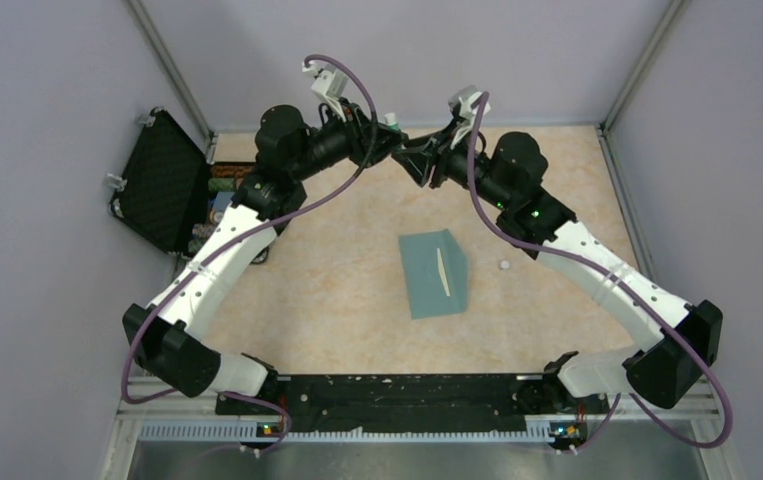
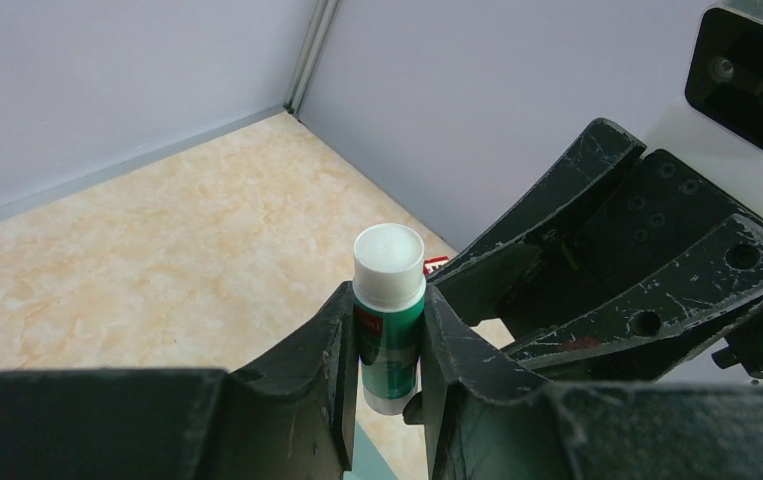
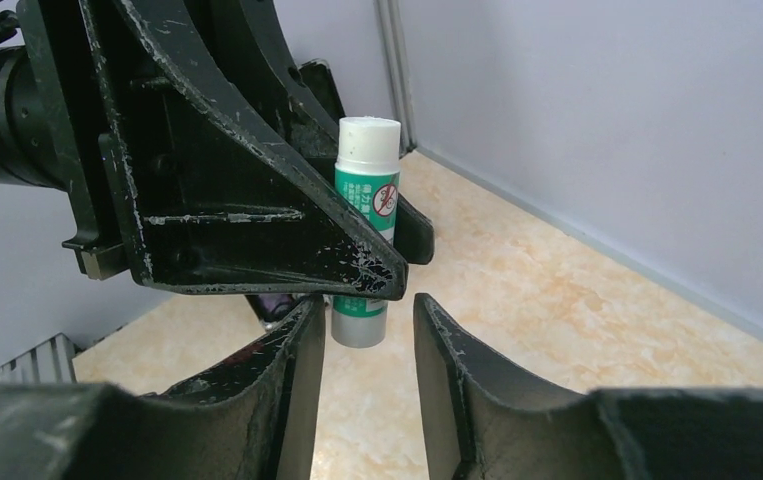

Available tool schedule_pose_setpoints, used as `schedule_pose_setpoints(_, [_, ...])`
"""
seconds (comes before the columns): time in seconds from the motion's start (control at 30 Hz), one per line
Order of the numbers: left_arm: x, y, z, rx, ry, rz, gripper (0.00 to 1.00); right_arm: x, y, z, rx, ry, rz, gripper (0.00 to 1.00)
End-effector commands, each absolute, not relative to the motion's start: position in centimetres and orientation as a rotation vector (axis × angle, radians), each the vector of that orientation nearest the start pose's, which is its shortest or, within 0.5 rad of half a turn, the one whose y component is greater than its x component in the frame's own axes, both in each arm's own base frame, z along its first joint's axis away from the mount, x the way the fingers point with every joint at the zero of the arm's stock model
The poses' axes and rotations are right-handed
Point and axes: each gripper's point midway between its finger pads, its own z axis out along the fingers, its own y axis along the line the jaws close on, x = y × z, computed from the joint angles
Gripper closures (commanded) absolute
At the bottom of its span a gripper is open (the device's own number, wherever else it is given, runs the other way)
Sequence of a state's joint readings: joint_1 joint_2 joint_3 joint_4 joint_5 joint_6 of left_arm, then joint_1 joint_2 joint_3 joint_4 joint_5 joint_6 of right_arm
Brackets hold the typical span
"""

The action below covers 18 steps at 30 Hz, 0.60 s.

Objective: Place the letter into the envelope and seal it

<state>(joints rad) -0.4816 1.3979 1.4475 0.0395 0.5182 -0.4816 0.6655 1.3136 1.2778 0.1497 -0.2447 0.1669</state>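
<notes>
Soft, even light, faint shadows, no glare; the left gripper point(image 2: 387, 305) blurs nearest its wrist lens.

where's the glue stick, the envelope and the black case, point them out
glue stick point(image 2: 389, 345): left wrist view, on its green label
envelope point(image 1: 422, 280): top view, on its teal face, left of the pale strip
black case point(image 1: 162, 180): top view, on the open lid's inner side

envelope point(image 1: 434, 273): 1 | glue stick point(image 2: 389, 320): 1 | small white disc point(image 1: 504, 266): 1 | black case point(image 1: 162, 180): 1
</notes>
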Motion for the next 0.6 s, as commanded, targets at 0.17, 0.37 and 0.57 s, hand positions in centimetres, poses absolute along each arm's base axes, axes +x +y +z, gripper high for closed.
schedule_pose_setpoints(0.17, [32.3, -28.8, 46.8, 0.454, 1.434, -1.157, 1.00, 31.4, 32.2, 42.8, -0.602, 1.348, 0.883, 0.53])
schedule_pose_setpoints(0.37, [32.3, -28.8, 46.7, 0.453, 1.438, -1.157, 1.00, 31.5, 32.6, 42.3, -0.604, 1.361, 0.901, 0.57])
schedule_pose_setpoints(0.57, [32.1, -28.8, 46.7, 0.457, 1.439, -1.159, 1.00, 31.6, 32.9, 42.4, -0.602, 1.352, 0.908, 0.79])
